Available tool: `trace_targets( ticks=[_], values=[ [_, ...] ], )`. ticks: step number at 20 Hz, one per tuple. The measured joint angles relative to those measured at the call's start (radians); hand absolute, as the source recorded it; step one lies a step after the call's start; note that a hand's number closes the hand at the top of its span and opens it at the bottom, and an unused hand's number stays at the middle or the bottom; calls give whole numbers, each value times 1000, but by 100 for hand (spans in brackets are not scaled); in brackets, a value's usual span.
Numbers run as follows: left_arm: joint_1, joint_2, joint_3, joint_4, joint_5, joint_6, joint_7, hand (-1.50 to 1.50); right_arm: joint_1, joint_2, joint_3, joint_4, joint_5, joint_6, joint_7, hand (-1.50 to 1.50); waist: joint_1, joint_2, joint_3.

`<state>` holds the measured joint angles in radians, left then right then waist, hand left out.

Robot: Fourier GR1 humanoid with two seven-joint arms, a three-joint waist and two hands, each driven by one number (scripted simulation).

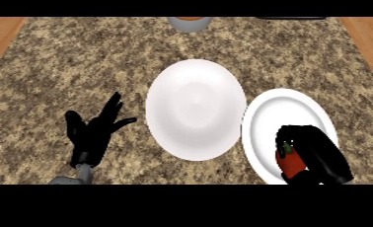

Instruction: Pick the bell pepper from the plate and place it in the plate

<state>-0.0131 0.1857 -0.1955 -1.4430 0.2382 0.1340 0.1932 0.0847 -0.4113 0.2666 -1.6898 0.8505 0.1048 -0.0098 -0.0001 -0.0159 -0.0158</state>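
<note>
— Where the right hand [320, 154] comes in at the lower right of the frame, what is it doing?

— It lies over the right-hand plate [271, 110], fingers curled down round the bell pepper [290, 163]. The pepper is red with a small green stem showing at its top, and it sits on the lower part of that plate, mostly covered by the black fingers — so the hand is closed on it.

— Is the pepper lifted off the plate?

— I cannot tell from this view; it looks to be at the plate's surface.

— And the other hand?

— The left hand [91, 130] shows at the lower left, resting open with fingers straight and spread, pointing up. It holds nothing and touches nothing.

— What else lies on the worktop [80, 58]?

— A second white plate [195, 107] in the centre of the frame, bare, its right rim just beside the left rim of the plate with the pepper. At the top centre edge there is a grey bowl [190, 22] with something orange in it — only partly in view. A dark object at the upper right edge is too cut off to identify.
</note>
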Motion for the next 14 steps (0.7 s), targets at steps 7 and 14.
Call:
trace_targets(
  ticks=[7, 14],
  values=[
    [1, 0, -9, 3, -5, 2, 10, 0, -53, 301, 158, -99, 143, -174, 244, 150, 13, -12, 6],
    [5, 2, -7, 0, -7, 10, 14, 0, -93, 391, 310, -154, 279, -416, 534, 150, 13, -12, 11]
  ],
)
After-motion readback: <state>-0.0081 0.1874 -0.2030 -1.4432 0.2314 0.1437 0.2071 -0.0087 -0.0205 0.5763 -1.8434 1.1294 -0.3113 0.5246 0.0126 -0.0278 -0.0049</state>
